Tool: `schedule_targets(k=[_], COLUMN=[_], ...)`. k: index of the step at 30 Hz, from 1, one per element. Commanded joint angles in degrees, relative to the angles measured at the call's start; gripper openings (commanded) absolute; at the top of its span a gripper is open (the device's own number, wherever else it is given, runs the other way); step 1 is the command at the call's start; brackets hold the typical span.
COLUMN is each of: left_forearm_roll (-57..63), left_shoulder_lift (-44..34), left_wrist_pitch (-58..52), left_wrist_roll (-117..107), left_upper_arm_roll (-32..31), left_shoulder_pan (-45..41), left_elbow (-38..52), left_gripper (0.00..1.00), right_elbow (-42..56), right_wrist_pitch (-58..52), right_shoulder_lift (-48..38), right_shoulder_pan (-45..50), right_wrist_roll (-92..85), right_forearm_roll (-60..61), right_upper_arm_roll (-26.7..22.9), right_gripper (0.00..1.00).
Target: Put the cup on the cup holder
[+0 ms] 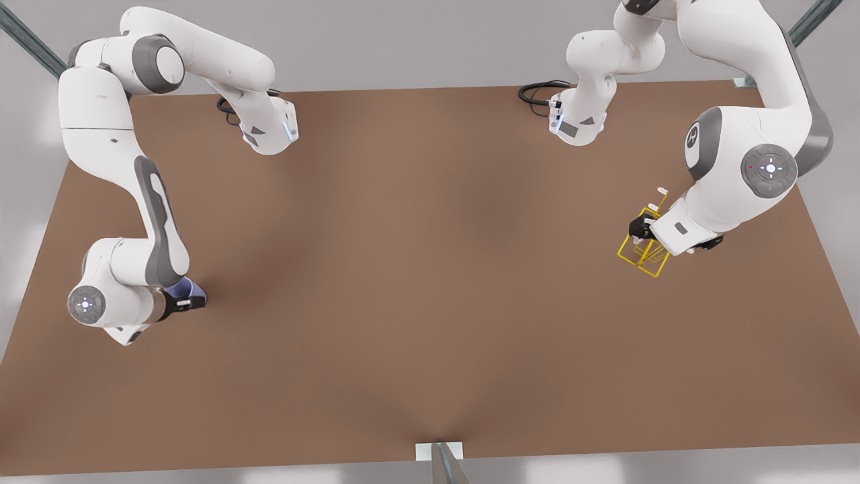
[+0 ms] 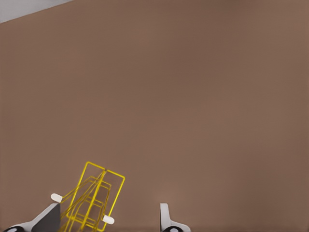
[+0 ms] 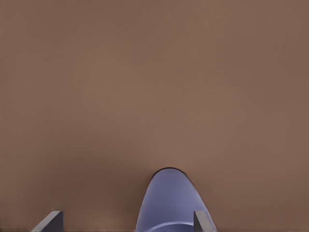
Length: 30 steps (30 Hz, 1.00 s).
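While the right gripper (image 1: 190, 302) straddles the cup (image 1: 183, 290) with wide jaws, the left gripper (image 1: 643, 227) gapes over the cup holder (image 1: 646, 252).

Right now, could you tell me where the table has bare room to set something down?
The whole middle of the table is bare, between the cup at the right gripper on the front view's left and the cup holder at the left gripper on its right. Only those two spots are crowded.
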Motion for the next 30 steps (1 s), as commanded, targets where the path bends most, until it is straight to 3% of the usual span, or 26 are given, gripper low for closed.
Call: schedule_targets(k=[1, 10, 19, 30], left_forearm_roll=[0.0, 0.0, 0.0, 0.0], left_shoulder_lift=[-0.1, 0.0, 0.0, -0.1], left_wrist_pitch=[-0.4, -1.1, -1.1, -1.5], left_wrist_roll=[0.7, 0.7, 0.7, 0.7], left_upper_arm_roll=[0.0, 0.0, 0.0, 0.0], left_shoulder_pan=[0.0, 0.0, 0.0, 0.0], left_elbow=[0.0, 0.0, 0.0, 0.0], left_gripper=[1.0, 1.0, 1.0, 1.0], right_elbow=[-0.2, -1.6, -15.8, -16.5], right_wrist_pitch=[0.4, 0.4, 8.4, 16.3], right_shoulder_lift=[-0.1, 0.0, -9.8, -7.6], right_shoulder_pan=[0.0, -0.4, -2.8, -3.9], right_wrist_roll=[-8.0, -8.0, -7.4, -7.1], right_forearm_roll=[0.0, 0.0, 0.5, 0.6], right_upper_arm_roll=[0.0, 0.0, 0.5, 0.4], right_gripper=[1.0, 1.0, 1.0, 1.0])
